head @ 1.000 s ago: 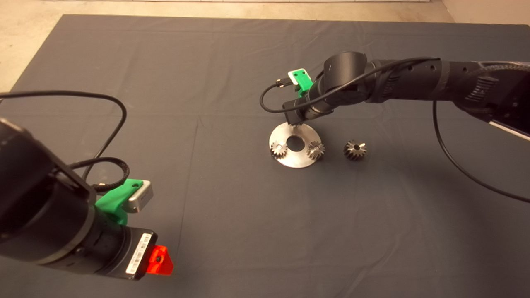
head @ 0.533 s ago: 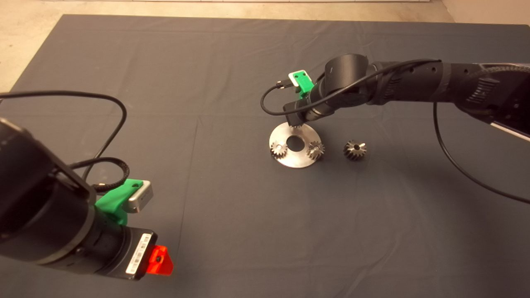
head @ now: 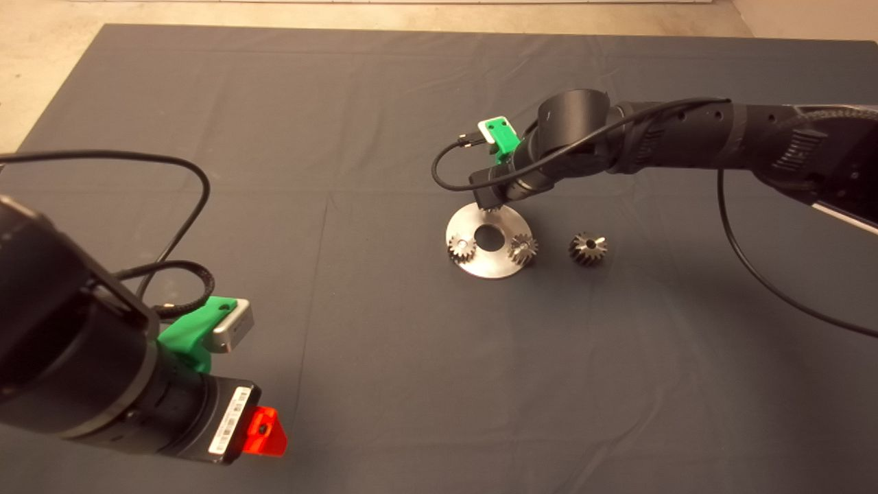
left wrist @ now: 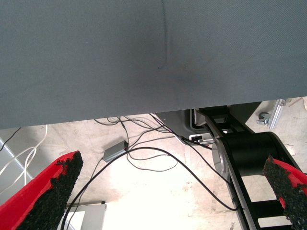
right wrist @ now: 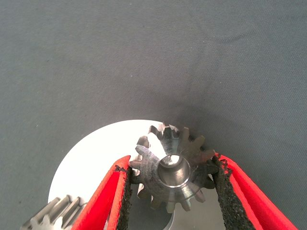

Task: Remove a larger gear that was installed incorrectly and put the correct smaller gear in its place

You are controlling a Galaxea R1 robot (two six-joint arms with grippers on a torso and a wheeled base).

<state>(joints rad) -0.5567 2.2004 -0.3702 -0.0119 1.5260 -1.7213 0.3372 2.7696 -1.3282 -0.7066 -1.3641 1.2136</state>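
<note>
My right gripper (head: 488, 203) stands over the far edge of the round steel plate (head: 473, 223). In the right wrist view the right gripper (right wrist: 172, 182) is shut on the smaller gear (right wrist: 168, 167), silvery with a centre hole, both pads against its teeth, over the plate's rim (right wrist: 96, 158). Two other small silvery gears (head: 462, 248) (head: 523, 248) sit on the plate's near side. The larger gear (head: 588, 248), darker with slanted teeth, lies on the mat to the right of the plate. My left gripper (head: 264, 432) is parked at the lower left, open and empty.
The plate has a large centre hole (head: 488, 237). A black cable (head: 446, 180) loops beside the right wrist. The left wrist view shows the mat's edge and floor with cables (left wrist: 144, 163) beyond it.
The right arm shifted slightly at the plate's far edge a second ago and has since held still. The gears on the plate, the larger gear and the left arm have not moved.
</note>
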